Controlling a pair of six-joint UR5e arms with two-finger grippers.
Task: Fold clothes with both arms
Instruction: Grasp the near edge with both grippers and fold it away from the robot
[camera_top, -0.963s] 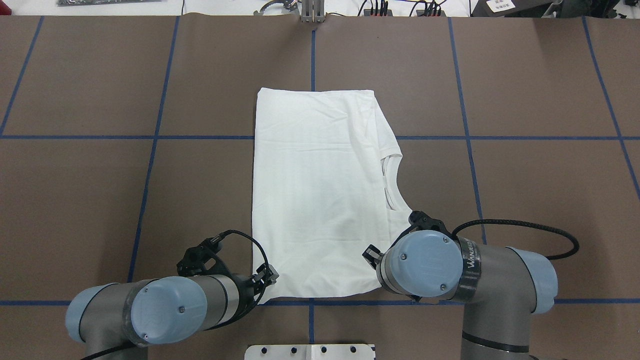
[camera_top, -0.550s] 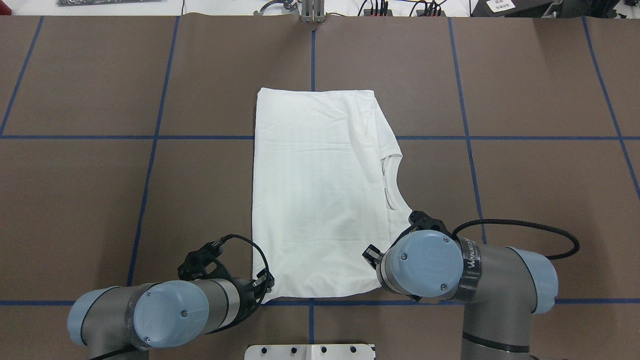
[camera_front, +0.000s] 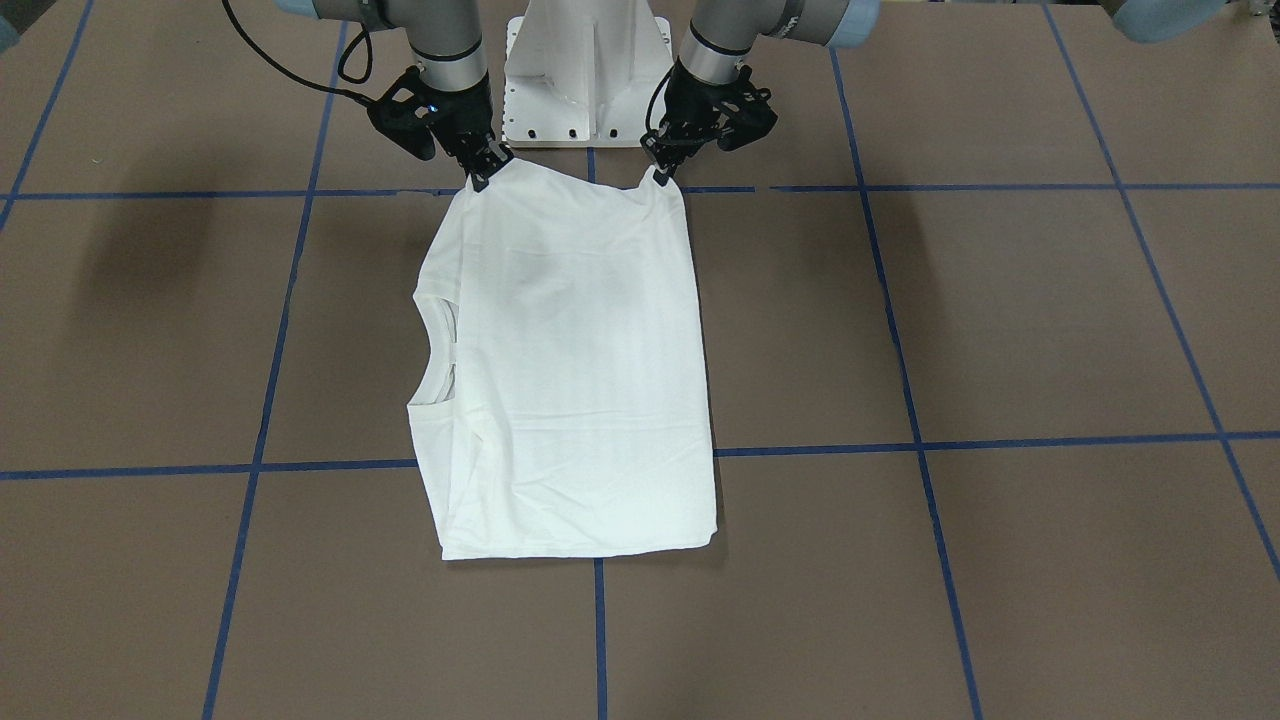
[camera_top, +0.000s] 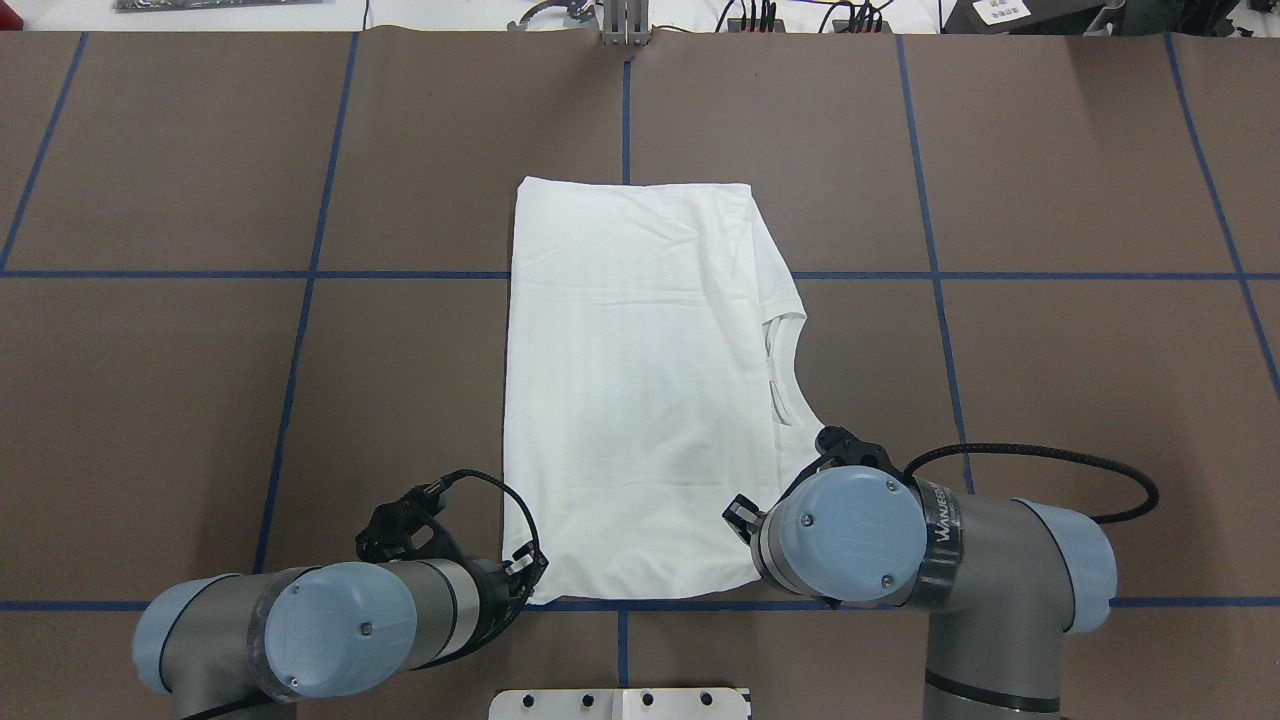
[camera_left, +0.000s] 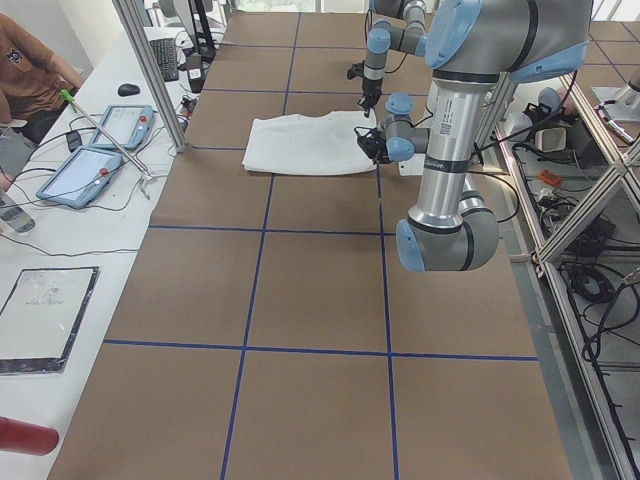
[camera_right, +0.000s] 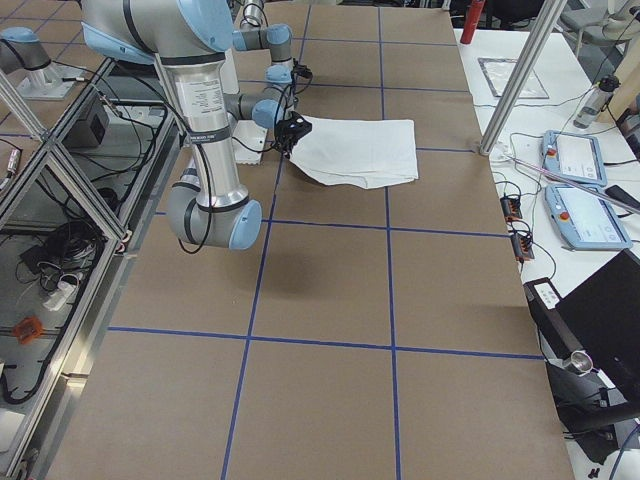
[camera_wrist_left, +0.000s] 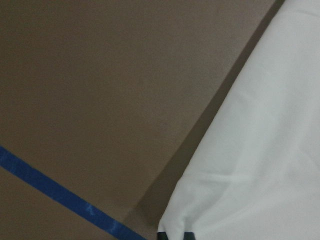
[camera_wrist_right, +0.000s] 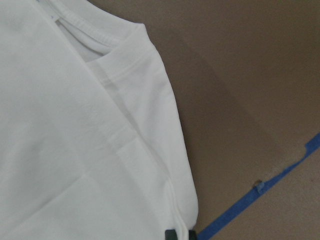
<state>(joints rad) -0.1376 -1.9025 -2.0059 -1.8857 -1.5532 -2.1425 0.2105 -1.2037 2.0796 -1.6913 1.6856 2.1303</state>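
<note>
Shirt (camera_front: 570, 370) is lying flat in the middle of the table (camera_front: 1000, 330), neck opening toward the robot's right. Left arm (camera_top: 340, 620) has its jaws clamped on the near hem corner, right arm (camera_top: 850, 530) has its jaws clamped on the near shoulder corner.

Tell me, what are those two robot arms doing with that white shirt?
The robot is folding a white long-sleeved T-shirt that lies partly folded on the brown table with blue tape lines. Its black left gripper and black right gripper each pinch one corner of the shirt's edge nearest the robot's base. Those two corners are pulled up a little into peaks. The rest of the shirt lies flat on the table, with its neck opening toward the robot's right.
</note>
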